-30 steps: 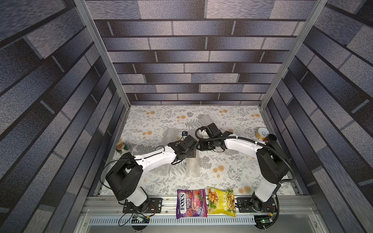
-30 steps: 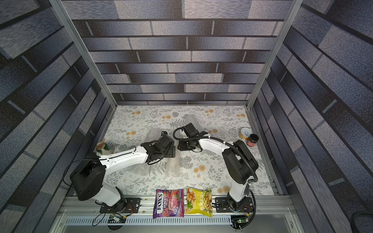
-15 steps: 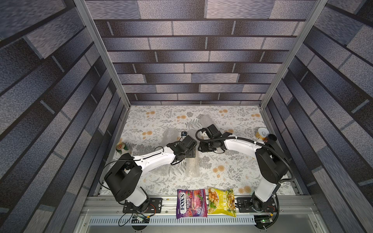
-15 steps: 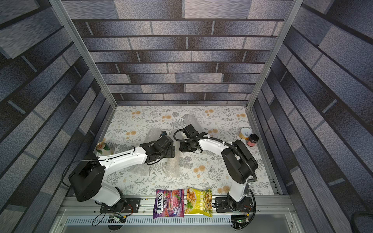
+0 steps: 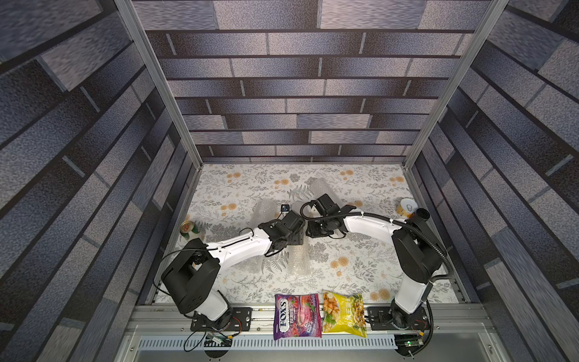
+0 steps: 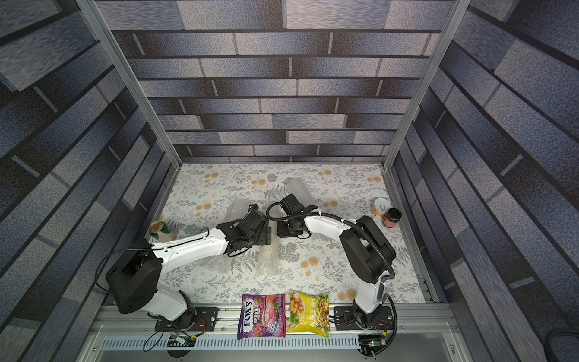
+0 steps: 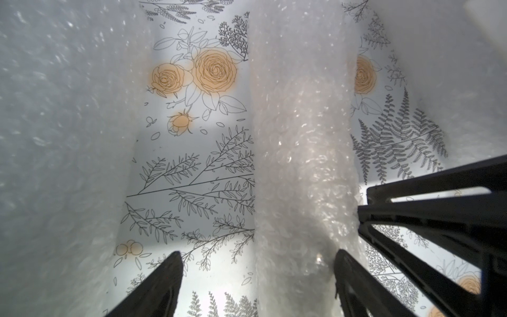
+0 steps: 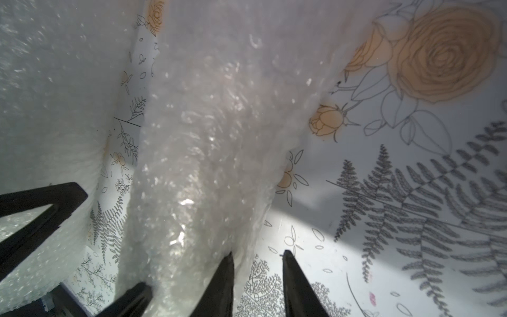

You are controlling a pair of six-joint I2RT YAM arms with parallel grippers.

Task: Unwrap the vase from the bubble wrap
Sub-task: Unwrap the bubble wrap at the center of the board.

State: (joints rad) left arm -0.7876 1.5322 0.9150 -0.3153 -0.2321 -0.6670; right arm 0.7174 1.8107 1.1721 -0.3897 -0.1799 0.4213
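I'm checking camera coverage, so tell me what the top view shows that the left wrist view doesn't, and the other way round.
Only the top view: most of both arms, the purple candy bag, the yellow snack bag and the green can.
Only the left wrist view: the left pincer open, with a bubble wrap roll between its fingers, single bubbles visible.
Both: bubble wrap and the floral table cover.
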